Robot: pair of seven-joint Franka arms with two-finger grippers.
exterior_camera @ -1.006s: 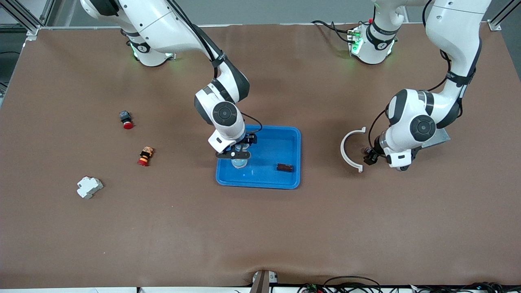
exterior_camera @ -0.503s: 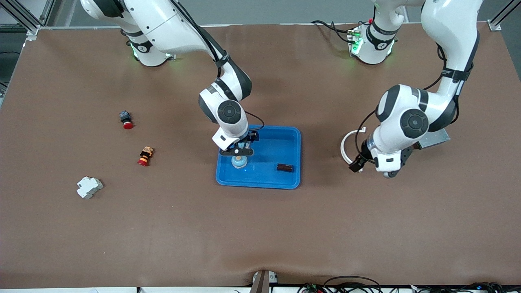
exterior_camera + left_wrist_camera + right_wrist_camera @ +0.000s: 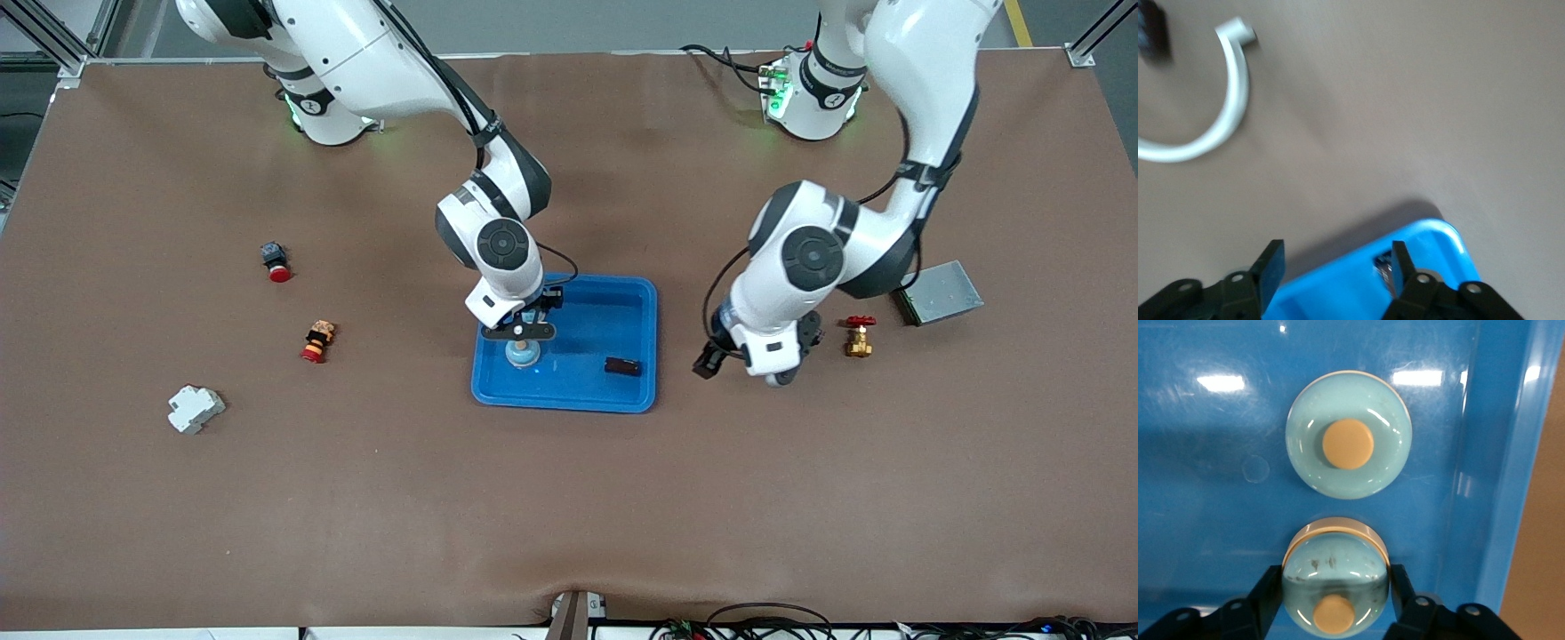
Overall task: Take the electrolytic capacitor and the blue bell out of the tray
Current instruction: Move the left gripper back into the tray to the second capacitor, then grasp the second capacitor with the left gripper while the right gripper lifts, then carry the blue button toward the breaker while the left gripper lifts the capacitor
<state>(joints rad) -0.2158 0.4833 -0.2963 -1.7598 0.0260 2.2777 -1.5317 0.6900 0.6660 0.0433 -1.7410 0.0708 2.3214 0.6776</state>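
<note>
The blue tray [image 3: 645, 293] lies mid-table. The dark capacitor [image 3: 622, 366] lies in it at the corner nearest the left arm; in the left wrist view only a sliver of the capacitor [image 3: 1383, 268] shows. My right gripper [image 3: 518, 332] is low in the tray, its fingers touching both sides of a pale blue bell [image 3: 1336, 587] with a tan button. The bell [image 3: 523, 354] is between the fingers. A second like dome [image 3: 1348, 443] shows on the glossy tray floor; I cannot tell if it is a reflection. My left gripper [image 3: 1335, 267] is open and empty over the table beside the tray [image 3: 1431, 243].
A white C-shaped ring [image 3: 1211, 130] lies beside the tray, hidden under the left arm in the front view. A brass valve with a red handle [image 3: 858, 336] and a grey metal box [image 3: 938, 292] lie toward the left arm's end. Two red push buttons [image 3: 277, 262] [image 3: 317, 342] and a white breaker [image 3: 196, 409] lie toward the right arm's end.
The left arm has swung toward the tray, covering the white ring and uncovering the brass valve. The right gripper shifted slightly and then stayed put at the bell.
</note>
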